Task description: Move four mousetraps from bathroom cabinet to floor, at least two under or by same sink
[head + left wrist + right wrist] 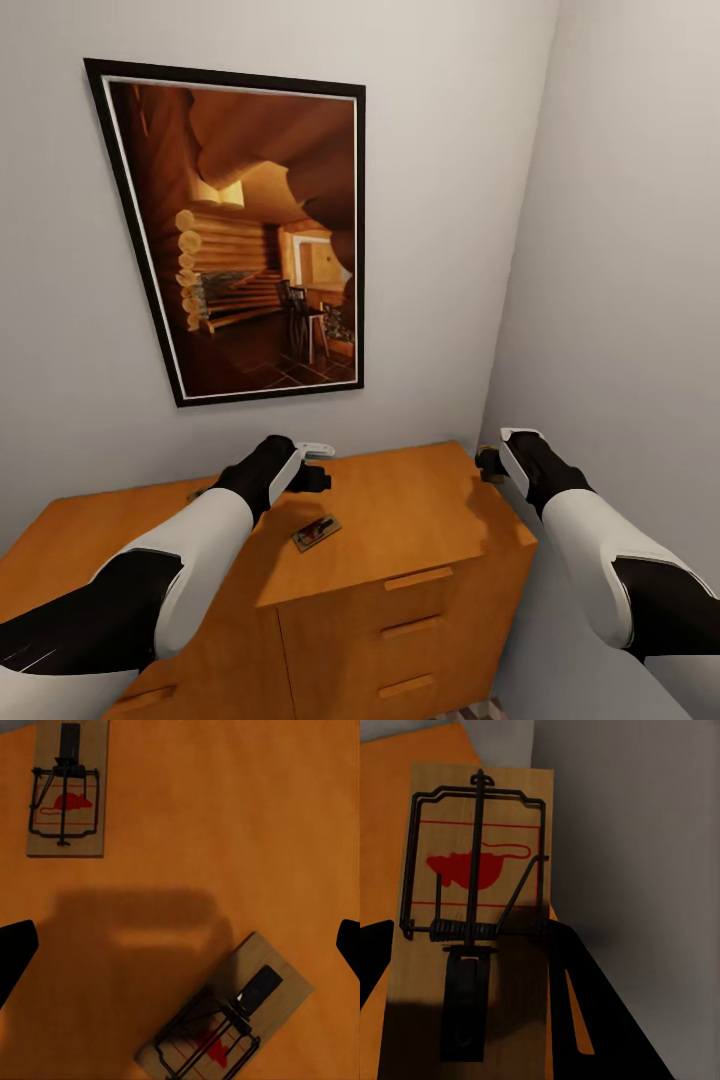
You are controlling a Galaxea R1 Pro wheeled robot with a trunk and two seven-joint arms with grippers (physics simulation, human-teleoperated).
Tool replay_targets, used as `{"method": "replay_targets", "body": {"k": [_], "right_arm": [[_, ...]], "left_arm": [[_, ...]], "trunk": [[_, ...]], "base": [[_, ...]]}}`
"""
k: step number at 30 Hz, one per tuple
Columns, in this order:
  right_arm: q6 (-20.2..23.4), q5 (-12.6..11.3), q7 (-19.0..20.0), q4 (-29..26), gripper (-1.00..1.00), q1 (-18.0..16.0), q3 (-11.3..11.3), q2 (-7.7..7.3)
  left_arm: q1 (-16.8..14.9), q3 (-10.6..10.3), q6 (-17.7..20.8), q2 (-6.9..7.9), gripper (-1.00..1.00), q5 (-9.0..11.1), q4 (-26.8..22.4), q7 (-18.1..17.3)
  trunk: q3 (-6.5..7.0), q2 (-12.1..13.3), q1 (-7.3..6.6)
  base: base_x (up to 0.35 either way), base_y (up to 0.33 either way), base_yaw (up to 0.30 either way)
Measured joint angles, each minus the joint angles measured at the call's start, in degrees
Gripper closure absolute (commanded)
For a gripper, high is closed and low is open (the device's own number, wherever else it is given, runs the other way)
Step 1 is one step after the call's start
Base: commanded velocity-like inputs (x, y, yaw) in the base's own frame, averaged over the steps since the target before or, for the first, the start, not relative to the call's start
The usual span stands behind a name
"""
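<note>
The orange-brown cabinet [420, 500] stands against the wall below me. One mousetrap [317, 532] lies flat on its top, and a sliver of another mousetrap [197, 492] peeks out behind my left forearm. My left gripper [318, 466] hovers open above the top. In the left wrist view two mousetraps [66, 795] [225, 1024] lie on the wood, with the gripper [180, 945] spread wide and empty. My right gripper [490, 466] is at the cabinet's right end, shut on a mousetrap [472, 907] held lengthwise between its dark fingers [585, 1012].
A large framed picture [250, 235] hangs on the wall over the cabinet. A grey side wall [620, 300] closes in on the right, close to my right arm. Drawer fronts with bar handles [418, 578] face me. A bit of patterned floor [480, 712] shows below.
</note>
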Motion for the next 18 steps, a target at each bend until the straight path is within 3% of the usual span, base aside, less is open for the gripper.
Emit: {"method": "replay_targets", "body": {"k": [10, 18], "right_arm": [[-0.07, -0.06, 0.0, 0.0, 1.0, 0.0, 0.0, -0.01], [-0.1, -0.08, 0.0, 0.01, 1.0, 0.0, 0.0, 0.01]], "left_arm": [[0.02, 0.03, 0.09, 0.0, -1.0, 0.08, 0.28, -0.17], [0.06, 0.02, 0.02, 0.0, -1.0, 0.19, 3.37, -1.67]], "trunk": [[0.0, 0.0, 0.0], [0.0, 0.0, 0.0]], "base": [[0.001, 0.0, 0.0], [0.0, 0.0, 0.0]]}}
